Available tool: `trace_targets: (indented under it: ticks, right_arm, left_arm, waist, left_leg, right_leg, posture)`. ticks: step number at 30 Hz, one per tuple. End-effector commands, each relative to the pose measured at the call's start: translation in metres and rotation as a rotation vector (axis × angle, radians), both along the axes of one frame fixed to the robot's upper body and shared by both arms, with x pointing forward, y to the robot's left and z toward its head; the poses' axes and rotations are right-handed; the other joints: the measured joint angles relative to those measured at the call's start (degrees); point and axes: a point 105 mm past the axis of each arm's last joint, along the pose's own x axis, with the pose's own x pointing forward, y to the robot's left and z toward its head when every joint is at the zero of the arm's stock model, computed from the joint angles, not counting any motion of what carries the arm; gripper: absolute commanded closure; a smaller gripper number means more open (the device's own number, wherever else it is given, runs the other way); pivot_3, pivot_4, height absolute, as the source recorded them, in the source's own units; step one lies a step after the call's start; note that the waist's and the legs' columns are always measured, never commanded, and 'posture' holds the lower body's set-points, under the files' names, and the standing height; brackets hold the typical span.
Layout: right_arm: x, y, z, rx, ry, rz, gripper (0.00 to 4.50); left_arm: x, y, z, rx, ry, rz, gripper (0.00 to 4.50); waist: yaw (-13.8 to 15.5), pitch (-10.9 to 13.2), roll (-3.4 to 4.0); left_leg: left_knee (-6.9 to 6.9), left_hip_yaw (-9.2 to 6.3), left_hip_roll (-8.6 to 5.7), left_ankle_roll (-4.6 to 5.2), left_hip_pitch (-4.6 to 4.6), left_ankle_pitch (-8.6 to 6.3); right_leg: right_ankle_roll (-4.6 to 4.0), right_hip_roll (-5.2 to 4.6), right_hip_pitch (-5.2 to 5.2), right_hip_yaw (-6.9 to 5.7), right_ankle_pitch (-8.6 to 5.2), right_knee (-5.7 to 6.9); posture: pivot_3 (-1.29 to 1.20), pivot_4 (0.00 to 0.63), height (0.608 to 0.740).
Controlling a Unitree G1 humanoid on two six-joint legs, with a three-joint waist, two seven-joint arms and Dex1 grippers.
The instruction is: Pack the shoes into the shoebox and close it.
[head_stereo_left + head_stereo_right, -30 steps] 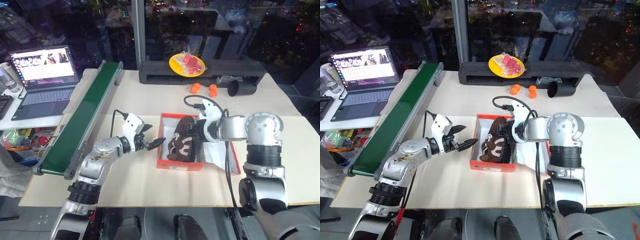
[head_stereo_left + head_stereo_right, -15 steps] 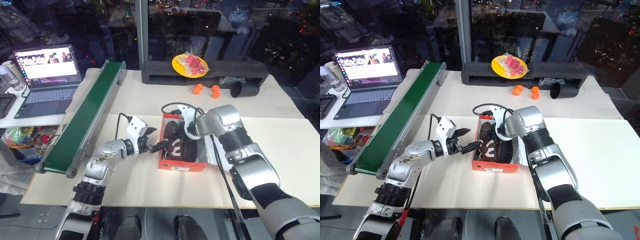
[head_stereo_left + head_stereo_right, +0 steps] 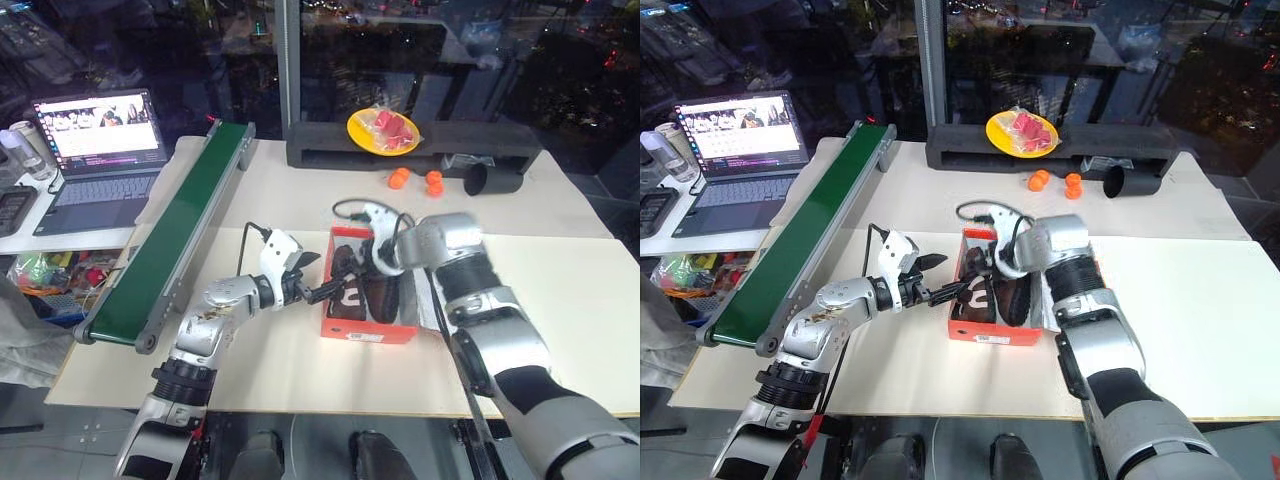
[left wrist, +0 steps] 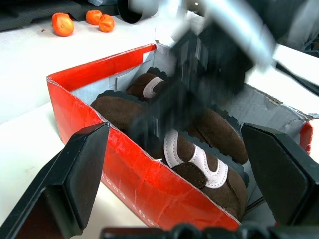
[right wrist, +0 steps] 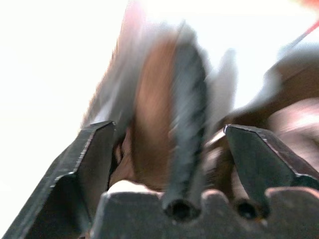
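The red-orange shoebox (image 3: 365, 328) stands open at the table's middle, its white-lined lid (image 3: 430, 300) lying flat on the right. Both dark brown shoes (image 4: 199, 149) with whitish markings lie side by side inside it. My left gripper (image 3: 318, 278) is open at the box's left wall, fingers (image 4: 75, 174) spread wide and pointing at the shoes. My right gripper (image 3: 372, 262) hangs over the far end of the box, pointing down. Its fingers (image 5: 89, 159) stand apart on either side of a blurred shoe (image 5: 154, 129) without gripping it.
A green conveyor belt (image 3: 175, 235) runs along the left, with a laptop (image 3: 95, 140) beyond it. At the back are a black ledge (image 3: 320, 155), a yellow plate (image 3: 383, 130) of red items, four oranges (image 3: 400, 178) and a black cup (image 3: 488, 180) on its side.
The right gripper, shut on a tilted shoe a moment ago, lowered it into the box and has opened. The left gripper has stayed at the box's left wall.
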Motion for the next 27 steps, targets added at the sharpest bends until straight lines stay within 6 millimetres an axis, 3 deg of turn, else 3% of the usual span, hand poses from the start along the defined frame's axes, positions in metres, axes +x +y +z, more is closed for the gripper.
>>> trace_targets:
  ticks: [1,6,10,12,13,15,20,23,27]
  right_arm:
    - [-0.024,-0.006,0.061,0.098,-0.14,0.026,0.39]
    - [-0.044,-0.027,0.073,0.227,-0.263,-0.019,0.39]
    - [-0.073,-0.051,0.058,0.304,-0.309,-0.052,0.39]
    - [-0.091,-0.07,0.039,0.303,-0.298,-0.103,0.89]
    - [-0.1,-0.084,0.024,0.228,-0.278,-0.157,1.04]
    - [-0.12,-0.103,0.0,0.104,-0.24,-0.218,1.76]
    - [-0.161,-0.101,-0.018,0.048,-0.174,-0.134,3.48]
    - [-0.19,-0.1,-0.034,0.011,-0.045,-0.091,4.48]
    - [-0.21,-0.102,-0.075,-0.002,0.157,-0.17,4.48]
  left_arm:
    - [-0.008,-0.004,0.015,0.0,-0.078,-0.079,0.0]
    - [-0.011,0.011,0.016,0.107,-0.197,-0.17,0.0]
    - [-0.001,0.034,0.025,0.181,-0.293,-0.18,0.0]
    - [0.006,0.044,0.031,0.202,-0.336,-0.17,0.0]
    - [0.007,0.047,0.031,0.205,-0.342,-0.173,0.0]
    - [0.008,0.05,0.03,0.215,-0.34,-0.191,0.0]
    - [0.003,0.048,0.016,0.235,-0.304,-0.244,0.0]
    - [0.001,0.044,0.011,0.237,-0.291,-0.271,0.0]
    - [0.001,0.038,0.01,0.227,-0.294,-0.292,0.0]
  waist:
    - [0.0,0.0,0.02]
    - [0.1,0.0,0.01]
    - [0.6,0.0,0.04]
    - [1.1,0.0,0.04]
    - [1.0,0.0,0.04]
    - [1.3,0.0,0.06]
    - [0.1,0.0,0.1]
    - [-0.3,0.0,0.1]
    - [-0.8,0.0,0.01]
  left_leg:
    - [-0.04,-0.02,0.01,0.02,-0.03,-0.01]
    - [-0.11,-0.01,0.03,0.09,-0.01,-0.05]
    - [-0.07,0.02,-0.02,0.09,0.01,-0.05]
    - [-0.06,0.0,-0.01,0.09,-0.01,-0.05]
    - [-0.05,-0.08,0.0,0.09,-0.02,-0.05]
    - [-0.04,-0.05,-0.05,0.1,-0.06,-0.05]
    - [-0.02,0.02,-0.07,0.14,0.04,-0.07]
    - [-0.02,0.01,-0.03,0.16,0.25,-0.07]
    - [0.0,-0.01,0.0,0.18,0.33,-0.05]
  right_leg:
    - [0.0,0.01,-0.02,-0.01,0.0,0.07]
    - [-0.01,0.02,0.05,-0.06,0.0,-0.09]
    - [-0.01,-0.04,0.07,-0.04,-0.01,-0.26]
    - [-0.02,-0.03,0.09,-0.06,-0.02,-0.29]
    - [0.0,-0.02,0.14,-0.12,-0.07,-0.28]
    - [0.03,-0.08,0.14,-0.08,-0.09,-0.29]
    - [0.08,-0.1,0.19,0.06,-0.13,-0.26]
    - [0.03,-0.06,0.34,0.08,-0.17,-0.2]
    - [0.0,-0.02,0.46,0.07,-0.2,-0.19]
  posture:
    - [0.0,0.15,0.728]
    - [0.0,0.15,0.728]
    - [0.0,0.15,0.728]
    - [0.0,0.15,0.728]
    - [0.0,0.15,0.728]
    - [0.0,0.15,0.728]
    - [0.0,0.15,0.728]
    - [0.0,0.15,0.728]
    - [0.0,0.15,0.728]
